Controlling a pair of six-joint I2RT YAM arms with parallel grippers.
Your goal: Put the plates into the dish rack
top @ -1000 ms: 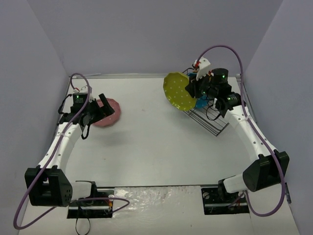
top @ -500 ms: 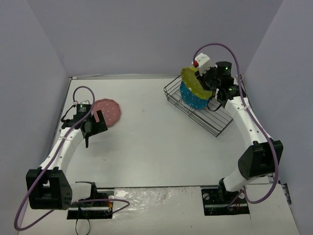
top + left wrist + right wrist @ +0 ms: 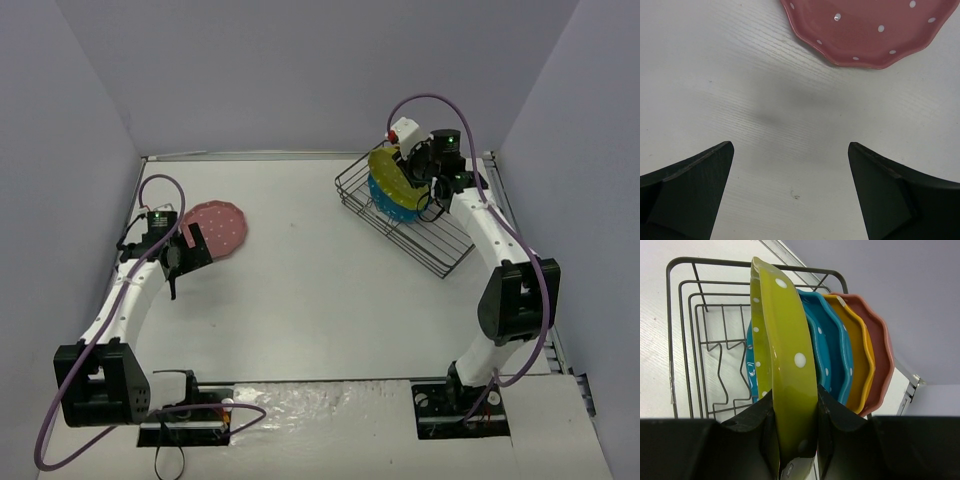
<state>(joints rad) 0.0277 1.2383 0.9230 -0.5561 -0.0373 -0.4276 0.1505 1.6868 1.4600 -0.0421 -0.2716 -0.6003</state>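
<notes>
Right wrist view: the right end effector pinches the lower rim of the green plate. The plate stands on edge over the rack, just beside the teal plate. Behind the teal plate stand an orange plate and a reddish plate, all upright and close-packed at one end of the rack. Whether the green plate's lower edge sits in the zigzag divider cannot be told; the end effector hides it.

The left end effector is spread wide and empty. It hovers over the desk near the pink plate, which lies flat and apart from it.

Risks, as judged:
- If released before its edge sits in a divider notch, the green plate may tip against the teal one or slide flat onto the wires.
- The glazed surface looks slick, so a narrow pinch on the rim could slip.
- The scalloped rim could catch a wire on the way down.
- A knock could topple the packed neighbours.
- The pink plate's low rim, flat on a smooth desk, gives the left end effector little to get under.

Materials:
- Plates: glossy, hard, round, wavy-edged, white-dotted.
- Rack: thin black wire, rectangular, open.
- Desk: white with a fine grain.
</notes>
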